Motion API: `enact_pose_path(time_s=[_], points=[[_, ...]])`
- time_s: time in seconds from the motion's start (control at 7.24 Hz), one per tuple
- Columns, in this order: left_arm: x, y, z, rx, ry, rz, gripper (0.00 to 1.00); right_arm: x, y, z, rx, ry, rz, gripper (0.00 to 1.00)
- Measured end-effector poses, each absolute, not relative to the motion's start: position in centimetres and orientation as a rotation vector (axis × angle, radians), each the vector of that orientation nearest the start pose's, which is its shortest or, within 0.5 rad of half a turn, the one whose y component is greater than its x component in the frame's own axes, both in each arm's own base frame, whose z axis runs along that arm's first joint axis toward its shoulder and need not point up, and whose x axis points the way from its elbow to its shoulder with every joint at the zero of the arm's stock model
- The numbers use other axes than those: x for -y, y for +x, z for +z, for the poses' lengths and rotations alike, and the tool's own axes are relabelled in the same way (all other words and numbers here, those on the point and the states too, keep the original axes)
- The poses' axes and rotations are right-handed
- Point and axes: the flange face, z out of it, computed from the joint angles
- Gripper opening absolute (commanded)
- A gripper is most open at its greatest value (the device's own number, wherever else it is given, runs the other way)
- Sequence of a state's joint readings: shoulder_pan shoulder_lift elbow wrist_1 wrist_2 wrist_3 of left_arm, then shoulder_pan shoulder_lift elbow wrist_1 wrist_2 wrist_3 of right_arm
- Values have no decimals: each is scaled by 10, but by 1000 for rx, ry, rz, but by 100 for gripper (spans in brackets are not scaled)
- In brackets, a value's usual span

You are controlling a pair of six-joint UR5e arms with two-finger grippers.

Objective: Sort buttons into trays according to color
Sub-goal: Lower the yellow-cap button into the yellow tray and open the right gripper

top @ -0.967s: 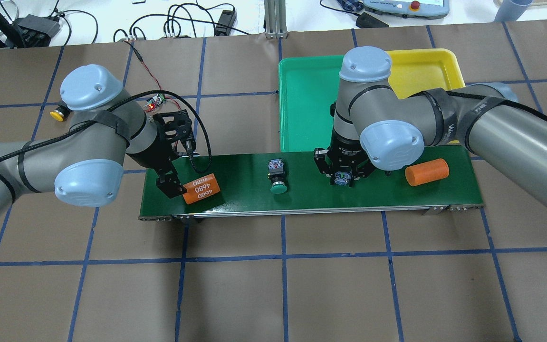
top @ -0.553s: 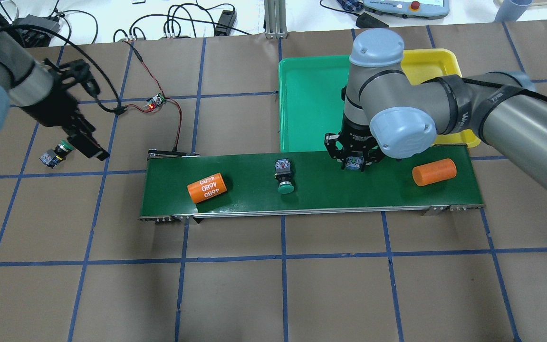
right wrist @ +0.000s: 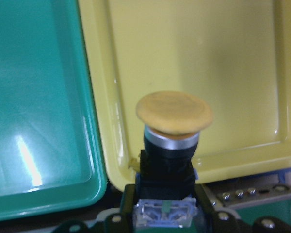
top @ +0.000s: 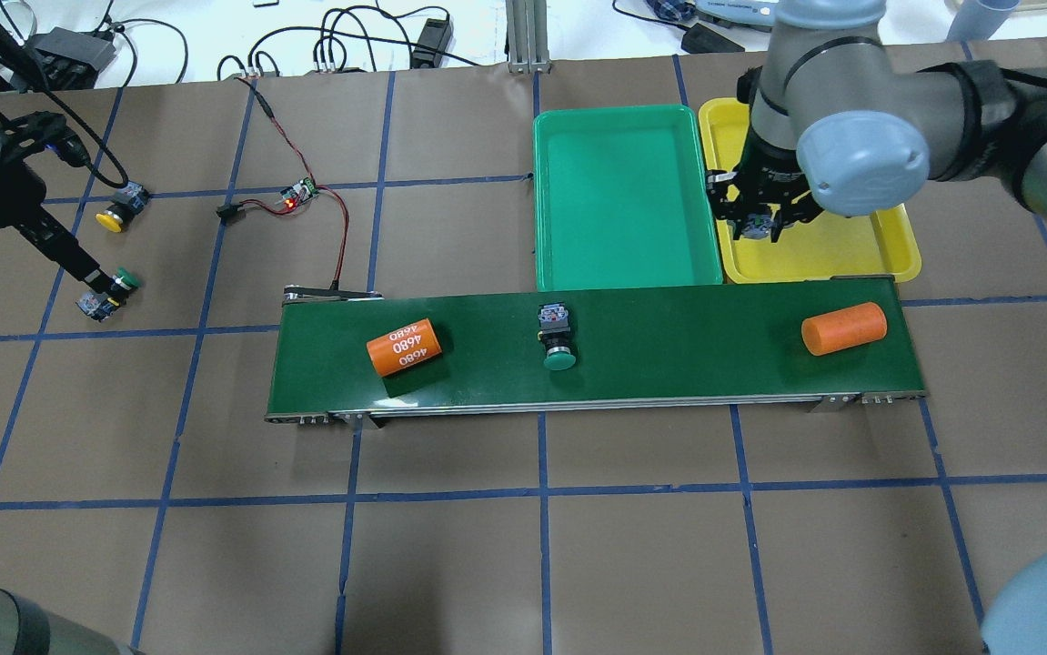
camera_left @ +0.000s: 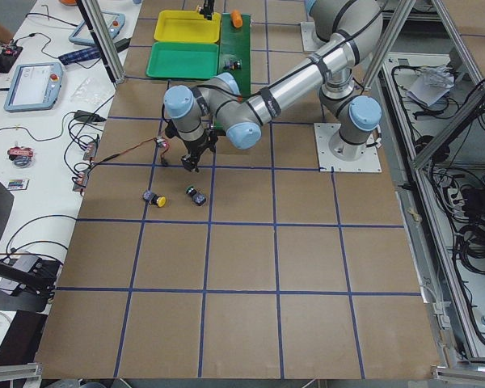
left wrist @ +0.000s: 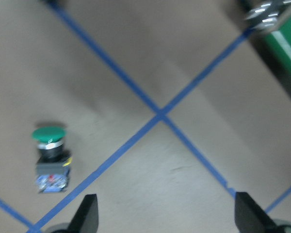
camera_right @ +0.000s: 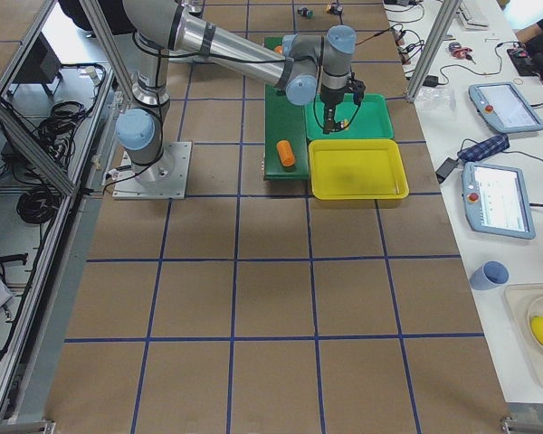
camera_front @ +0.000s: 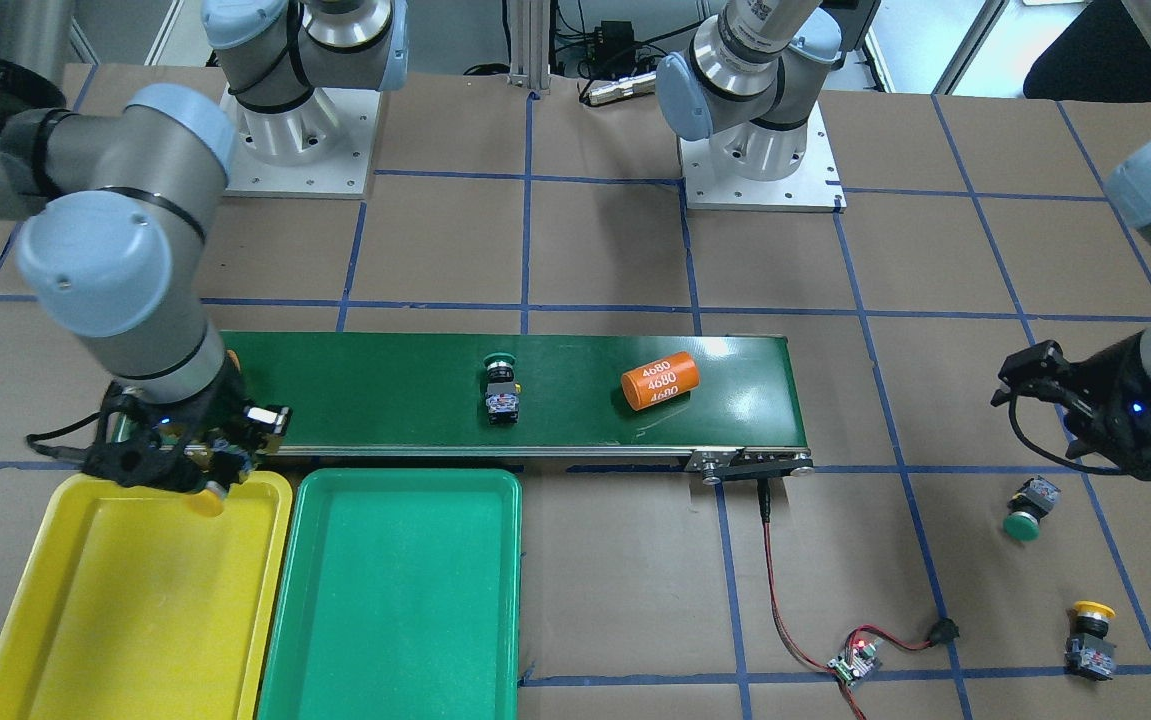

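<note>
My right gripper [top: 764, 223] is shut on a yellow button [right wrist: 174, 112] and holds it cap-forward over the yellow tray [top: 850, 250], near the corner beside the green tray [top: 619, 200]. Both trays hold nothing else. My left gripper [top: 91, 273] is open and empty over the table at the far left, just beside a green button [top: 109, 293] lying on its side. In the left wrist view that button [left wrist: 49, 145] lies left of the fingers [left wrist: 87, 218]. A second yellow button [top: 115, 211] lies farther back. Another green button [top: 558, 338] lies mid-belt.
The long dark-green conveyor [top: 669, 355] runs in front of the trays and carries two orange cylinders, one marked 4680 [top: 405, 347] and one plain [top: 844, 328]. A small circuit board [top: 297, 196] with a red wire lies on the table left of the trays.
My right gripper carried the yellow button from the belt back to over the yellow tray. My left gripper swung from the 4680 cylinder out left to the green button. Belt items drifted right.
</note>
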State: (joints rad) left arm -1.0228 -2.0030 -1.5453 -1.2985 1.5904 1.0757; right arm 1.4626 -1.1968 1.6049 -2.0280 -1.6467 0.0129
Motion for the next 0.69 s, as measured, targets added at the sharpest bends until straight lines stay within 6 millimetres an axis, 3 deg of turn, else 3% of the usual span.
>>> enact_pose_path(time_s=[0.14, 0.28, 0.41, 0.69], points=[[606, 232, 260, -3132, 730, 162, 100, 648, 29, 291, -3217, 187, -103, 0], [611, 247, 237, -3131, 670, 134, 100, 659, 8, 273, -3226, 167, -107, 6], [615, 255, 215, -3122, 652, 109, 100, 663, -6, 262, -3241, 146, -94, 48], [612, 265, 184, -3131, 636, 118, 0, 663, -23, 247, -3260, 147, -51, 100]])
